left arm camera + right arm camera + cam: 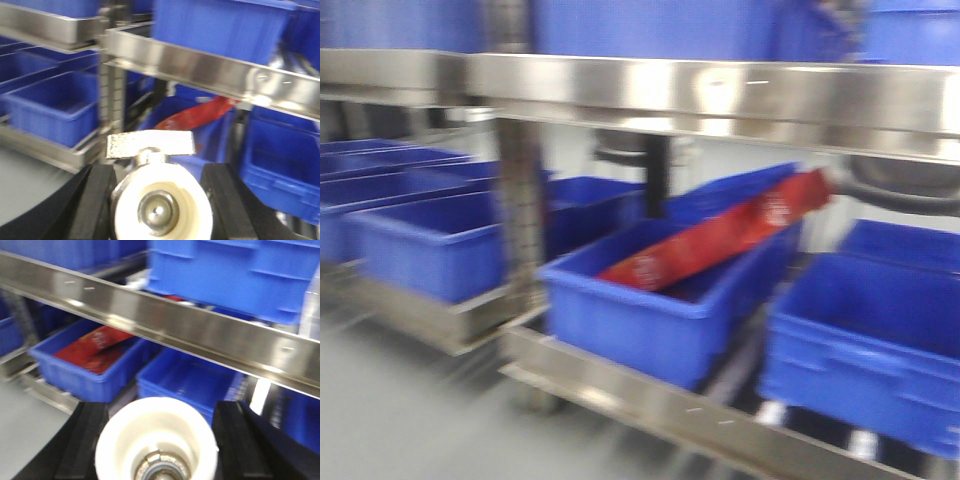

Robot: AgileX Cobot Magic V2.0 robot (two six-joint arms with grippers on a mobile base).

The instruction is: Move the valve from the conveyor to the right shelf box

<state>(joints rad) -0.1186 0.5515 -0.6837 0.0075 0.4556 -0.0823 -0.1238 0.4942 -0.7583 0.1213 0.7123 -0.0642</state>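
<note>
White and shiny, a valve (pixel 161 202) sits squeezed tight in your left gripper (pixel 156 200); only the left wrist view shows its metal handle (pixel 150 144). Your right gripper (pixel 160 440) squeezes a second valve (pixel 155 432). The front view shows only blue boxes (pixel 620 320) and a red packet (pixel 720 240).

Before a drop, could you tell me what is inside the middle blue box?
A red packet lies slanted in the blue box, its upper end sticking above the far rim. The floor beneath the packet is hidden.
</note>
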